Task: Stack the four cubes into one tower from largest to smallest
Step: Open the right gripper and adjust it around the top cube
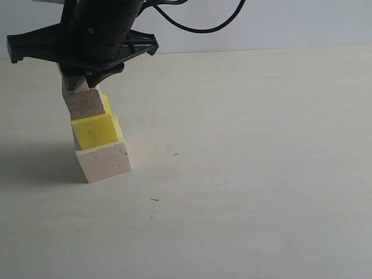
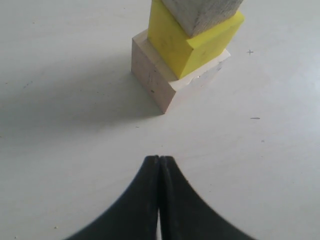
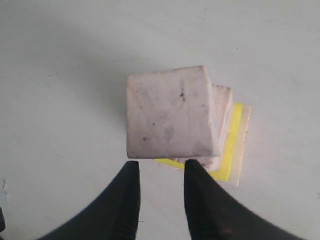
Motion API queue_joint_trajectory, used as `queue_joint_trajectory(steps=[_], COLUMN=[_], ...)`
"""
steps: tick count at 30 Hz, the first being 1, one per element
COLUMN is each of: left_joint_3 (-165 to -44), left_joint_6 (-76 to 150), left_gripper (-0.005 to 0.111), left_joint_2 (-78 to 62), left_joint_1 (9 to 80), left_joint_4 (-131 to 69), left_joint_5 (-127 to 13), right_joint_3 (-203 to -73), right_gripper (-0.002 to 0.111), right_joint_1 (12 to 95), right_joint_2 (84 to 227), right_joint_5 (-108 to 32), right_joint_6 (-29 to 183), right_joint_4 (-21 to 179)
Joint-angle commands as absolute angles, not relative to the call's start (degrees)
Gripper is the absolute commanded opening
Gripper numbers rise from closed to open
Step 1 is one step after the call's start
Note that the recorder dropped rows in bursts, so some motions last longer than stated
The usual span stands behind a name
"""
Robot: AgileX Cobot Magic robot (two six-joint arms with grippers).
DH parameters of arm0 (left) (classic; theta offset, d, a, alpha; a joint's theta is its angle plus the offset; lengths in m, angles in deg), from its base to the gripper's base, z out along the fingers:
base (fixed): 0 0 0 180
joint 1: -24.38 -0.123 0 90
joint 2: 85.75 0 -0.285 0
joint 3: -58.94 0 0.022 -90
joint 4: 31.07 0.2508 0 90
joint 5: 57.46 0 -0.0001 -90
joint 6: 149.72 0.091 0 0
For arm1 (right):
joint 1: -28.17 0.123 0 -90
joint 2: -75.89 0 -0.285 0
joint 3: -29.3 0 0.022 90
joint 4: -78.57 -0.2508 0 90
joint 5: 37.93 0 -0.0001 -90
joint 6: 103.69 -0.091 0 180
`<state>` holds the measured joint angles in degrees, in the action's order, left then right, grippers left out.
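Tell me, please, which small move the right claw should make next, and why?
Probably lift the right claw straight up. Its jaws stand apart, the pinkish cube already sits atop the tower, and the cubes are twisted against each other, so a sideways brush might topple them.

Light-brown cube (image 2: 202,14) cropped at frame edge

Right hand (image 3: 160,169): matte black, two tapered, curved fingers (image 3: 125,200). Left hand (image 2: 159,162): identical black finish. Wrist housing (image 1: 93,29): black, flanged sides; one black cable (image 1: 197,28) attached.
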<state>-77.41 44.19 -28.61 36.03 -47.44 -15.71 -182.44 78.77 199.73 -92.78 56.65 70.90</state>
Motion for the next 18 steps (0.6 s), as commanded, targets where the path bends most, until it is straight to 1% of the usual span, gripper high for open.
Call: queue_joint_trajectory(steps=[1, 18], left_joint_3=[-77.20, -77.20], left_joint_6=[44.04, 44.04], left_gripper=[0.000, 0.000], left_joint_2=[-28.60, -28.60], left_joint_1=[36.39, 36.39], left_joint_4=[-47.64, -47.64], left_joint_5=[-16.04, -16.04], right_joint_3=[-182.55, -182.55], right_gripper=[0.031, 0.031], right_joint_1=[78.85, 78.85], right_joint_2=[199.72, 199.72], right_joint_5=[-91.61, -90.68], right_joint_6=[56.77, 58.75], right_joint_4=[69.74, 66.58])
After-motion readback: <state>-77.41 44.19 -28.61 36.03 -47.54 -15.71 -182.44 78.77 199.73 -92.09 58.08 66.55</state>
